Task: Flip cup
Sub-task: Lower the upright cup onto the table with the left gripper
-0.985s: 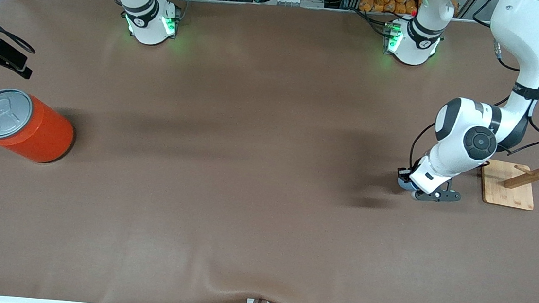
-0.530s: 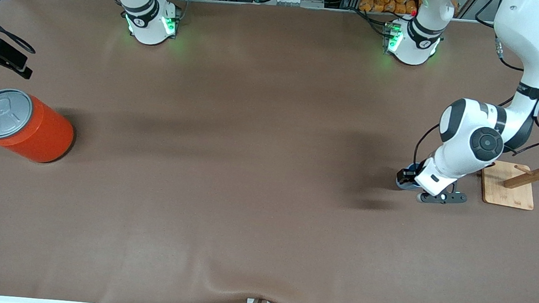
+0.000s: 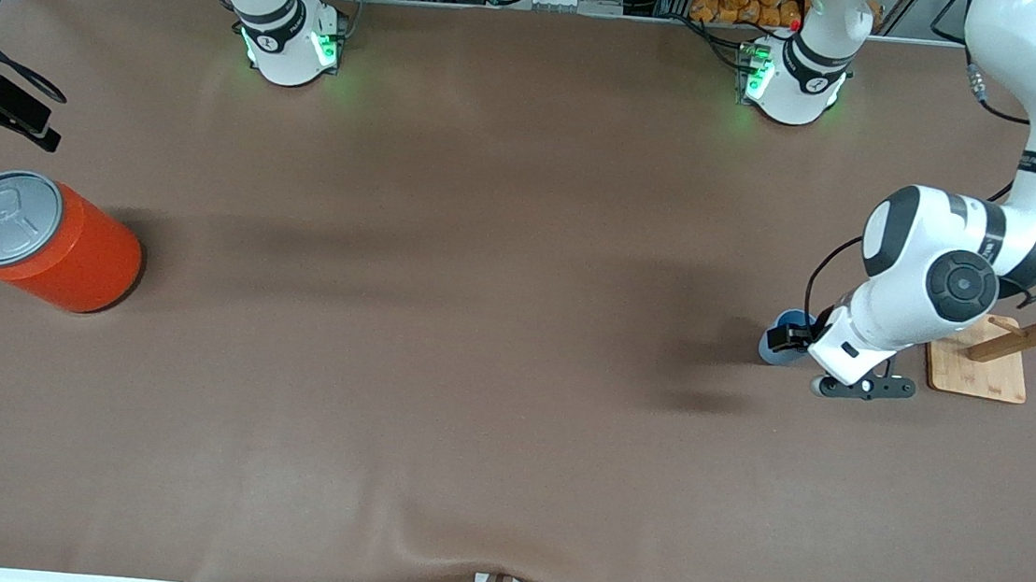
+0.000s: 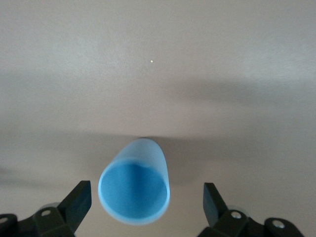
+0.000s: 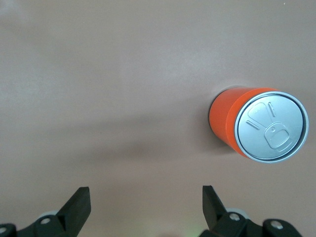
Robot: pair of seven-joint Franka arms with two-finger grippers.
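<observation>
Light-blue cup (image 4: 134, 181) upright, released between left gripper (image 4: 143, 205) fingers spread apart; right gripper (image 5: 143, 205) likewise spread, waiting; retract next.

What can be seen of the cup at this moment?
The cup is small, light blue and tapered, with no handle, a darker blue inside, and looks like plastic. It stands upright on the brown table, mouth up, at the left arm's end, beside the wooden stand's base. The left tool is above it with fingers spread well clear of its rim; nothing but the table touches it.
</observation>
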